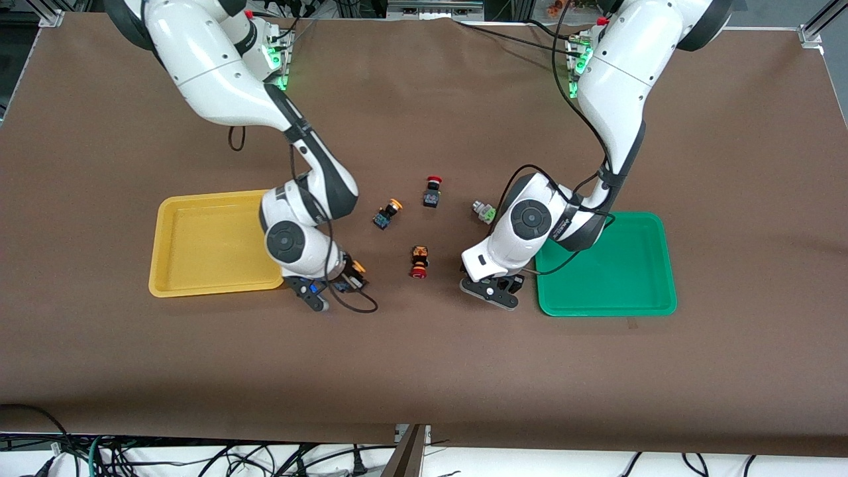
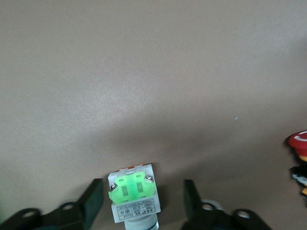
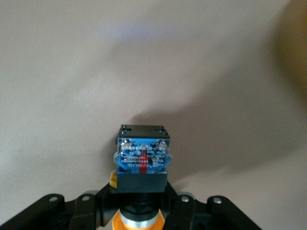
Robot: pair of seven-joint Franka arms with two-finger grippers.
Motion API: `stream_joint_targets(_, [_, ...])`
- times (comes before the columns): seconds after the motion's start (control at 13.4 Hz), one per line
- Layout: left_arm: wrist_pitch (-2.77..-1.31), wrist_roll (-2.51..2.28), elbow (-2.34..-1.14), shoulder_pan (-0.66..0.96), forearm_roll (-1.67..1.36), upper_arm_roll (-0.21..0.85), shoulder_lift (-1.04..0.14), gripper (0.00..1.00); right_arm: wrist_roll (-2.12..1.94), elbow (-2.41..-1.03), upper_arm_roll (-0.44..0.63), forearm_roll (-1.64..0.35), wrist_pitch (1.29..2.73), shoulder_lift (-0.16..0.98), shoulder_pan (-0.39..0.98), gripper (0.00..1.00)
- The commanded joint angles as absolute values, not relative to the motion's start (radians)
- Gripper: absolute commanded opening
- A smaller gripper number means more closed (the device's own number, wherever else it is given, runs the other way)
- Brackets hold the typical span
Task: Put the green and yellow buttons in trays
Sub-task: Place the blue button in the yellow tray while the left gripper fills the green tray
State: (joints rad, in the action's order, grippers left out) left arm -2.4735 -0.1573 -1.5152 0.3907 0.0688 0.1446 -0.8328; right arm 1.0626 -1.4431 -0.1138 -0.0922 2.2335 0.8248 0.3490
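Observation:
My right gripper [image 1: 341,281] is shut on a black-and-blue button with a yellow-orange cap [image 1: 356,268], just off the table beside the yellow tray [image 1: 199,242]. In the right wrist view the button [image 3: 143,160] sits clamped between the fingers [image 3: 103,206]. My left gripper [image 1: 510,281] is low over the table beside the green tray [image 1: 609,265]. It is open around a grey-white button with a green face [image 2: 133,191], which lies between the fingers [image 2: 93,203] without touching them. A second yellow-capped button [image 1: 387,213] and a second green button [image 1: 483,212] lie mid-table, farther from the front camera.
A red-capped black switch [image 1: 432,192] stands mid-table. A red-capped switch with an orange body [image 1: 419,262] lies between the two grippers and shows at the edge of the left wrist view [image 2: 300,143]. Both trays hold nothing.

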Motion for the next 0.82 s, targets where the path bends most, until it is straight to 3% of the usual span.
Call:
stream_joint_targets(0.0, [-2.464, -0.163, -1.520, 0.402, 0.092, 0.130, -0.838, 0.30, 0.893, -1.480, -0.103, -0.104, 2.042, 0.701, 0.281, 0.00])
stream_joint_targets(0.07, [-2.457, -0.163, -1.520, 0.400, 0.092, 0.130, -0.835, 0.16, 0.821, -1.489, -0.085, -0.104, 1.983, 0.663, 0.267, 0.00])
stream_joint_targets(0.15, [-2.451, -0.164, -1.520, 0.397, 0.092, 0.130, -0.827, 0.09, 0.739, -1.541, -0.049, -0.104, 1.953, 0.620, 0.259, 0.00])
stream_joint_targets(0.3, [-2.322, -0.167, -1.506, 0.391, 0.091, 0.130, -0.766, 0.07, 0.564, -1.716, 0.029, -0.109, 2.004, 0.525, 0.255, 0.00])
stream_joint_targets(0.52, [-2.049, -0.150, -1.511, 0.329, 0.092, 0.129, -0.605, 0.07, 0.421, -1.993, 0.051, -0.121, 2.272, 0.456, 0.209, 0.08])
stream_joint_targets(0.67, [-1.900, -0.152, -1.514, 0.295, 0.095, 0.124, -0.566, 0.08, 0.384, -2.026, 0.051, -0.123, 2.358, 0.480, 0.187, 0.35])
stream_joint_targets(0.75, [-1.864, -0.152, -1.523, 0.263, 0.122, 0.123, -0.566, 0.08, 0.388, -2.019, 0.049, -0.123, 2.343, 0.471, 0.187, 0.82])
